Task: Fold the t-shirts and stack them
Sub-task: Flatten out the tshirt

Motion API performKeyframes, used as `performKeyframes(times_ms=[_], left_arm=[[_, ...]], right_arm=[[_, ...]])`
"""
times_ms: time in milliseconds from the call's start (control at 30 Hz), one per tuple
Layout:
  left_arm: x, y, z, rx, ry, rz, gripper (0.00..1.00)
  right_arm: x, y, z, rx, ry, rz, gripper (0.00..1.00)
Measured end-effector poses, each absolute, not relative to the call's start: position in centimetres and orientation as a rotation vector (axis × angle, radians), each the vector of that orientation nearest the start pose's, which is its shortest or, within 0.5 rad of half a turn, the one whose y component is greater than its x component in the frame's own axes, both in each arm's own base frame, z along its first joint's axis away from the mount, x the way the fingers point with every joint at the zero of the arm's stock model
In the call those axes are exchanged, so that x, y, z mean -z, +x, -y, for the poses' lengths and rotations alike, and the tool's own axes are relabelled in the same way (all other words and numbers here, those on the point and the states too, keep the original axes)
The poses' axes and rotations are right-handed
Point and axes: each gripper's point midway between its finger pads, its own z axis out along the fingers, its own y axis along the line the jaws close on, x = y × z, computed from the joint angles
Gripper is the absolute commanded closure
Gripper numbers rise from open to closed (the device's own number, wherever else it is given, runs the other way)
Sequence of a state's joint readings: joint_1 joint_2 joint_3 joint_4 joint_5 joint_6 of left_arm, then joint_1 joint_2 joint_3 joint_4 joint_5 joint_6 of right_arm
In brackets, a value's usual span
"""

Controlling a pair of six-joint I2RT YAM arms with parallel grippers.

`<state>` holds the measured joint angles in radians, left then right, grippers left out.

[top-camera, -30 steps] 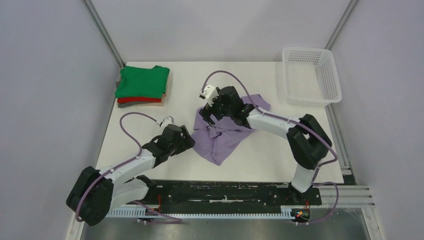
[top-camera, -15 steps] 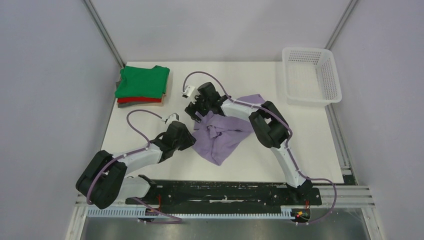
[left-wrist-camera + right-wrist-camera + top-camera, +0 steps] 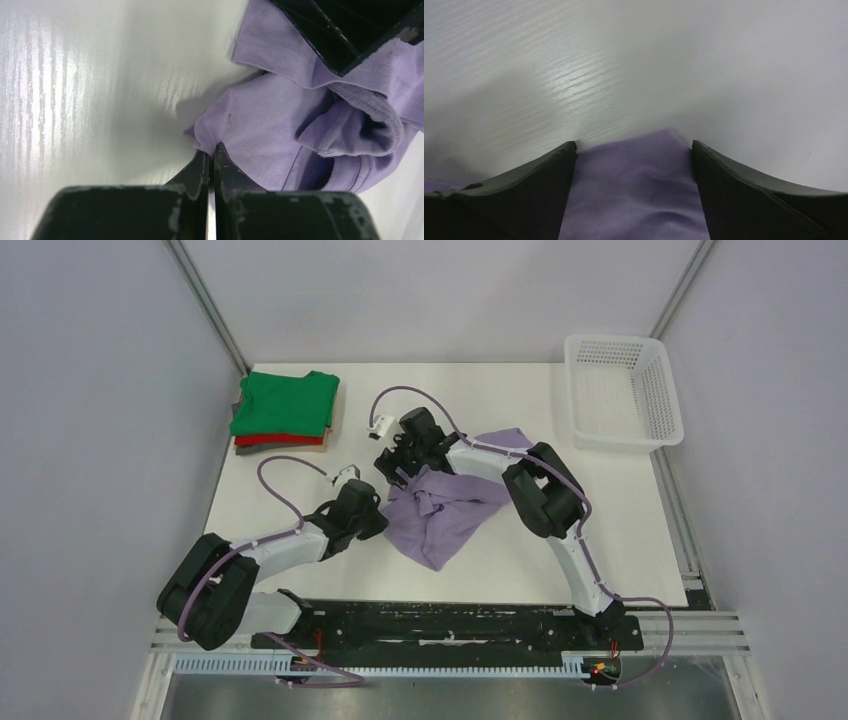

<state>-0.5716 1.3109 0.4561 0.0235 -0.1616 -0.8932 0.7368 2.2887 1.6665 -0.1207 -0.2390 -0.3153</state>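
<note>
1. Five t-shirts: a lilac shirt [image 3: 440, 518], a green shirt [image 3: 285, 402], a red shirt [image 3: 258, 440], a grey shirt [image 3: 285, 449], a beige shirt.
2. One white basket [image 3: 661, 395].
3. Two robot arms: left arm [image 3: 275, 552], right arm [image 3: 545, 495].
4. One table [image 3: 600, 540].

The lilac t-shirt [image 3: 260, 115] is soft, matt cloth with stitched hems. The white surface [image 3: 100, 75] is smooth, faintly grained, with a dull sheen. The left pincer [image 3: 210, 156] is matt black, scuffed at its edges. The far right basket [image 3: 662, 400] is white plastic mesh.
</note>
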Motion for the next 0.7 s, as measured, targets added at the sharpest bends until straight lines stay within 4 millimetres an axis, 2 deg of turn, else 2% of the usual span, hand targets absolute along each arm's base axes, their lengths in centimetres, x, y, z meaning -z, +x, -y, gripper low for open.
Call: performKeyframes(times_ms=[67, 200, 300, 367, 400, 567, 700], left_arm=[[-1.9, 25.7, 16.8, 0.475, -0.470, -2.405, 0.98], [-1.9, 25.4, 16.5, 0.454, -0.475, -2.409, 0.98], [-1.9, 25.3, 16.3, 0.447, -0.476, -2.412, 0.98], [-1.9, 25.3, 16.2, 0.441, -0.477, -2.413, 0.98], [-1.9, 25.2, 16.1, 0.438, -0.478, -2.413, 0.98], [-2.4, 25.0, 15.5, 0.409, -0.487, -2.404, 0.98], [-3.1, 25.0, 15.0, 0.396, -0.495, -2.379, 0.98]], right_arm=[[-2.1, 41.0, -41.1, -0.488, -1.285, -1.969, 0.18], [-2.0, 40.6, -40.9, -0.493, -1.298, -1.985, 0.41], [-1.9, 40.4, -40.9, -0.497, -1.296, -1.995, 0.67], [-1.9, 40.4, -41.0, -0.497, -1.289, -2.000, 0.92], [-1.9, 40.4, -40.9, -0.492, -1.283, -2.004, 1.00], [-2.3, 41.1, -40.3, -0.433, -1.224, -2.034, 1.00], [-4.1, 41.3, -38.7, -0.369, -1.141, -2.027, 1.00]])
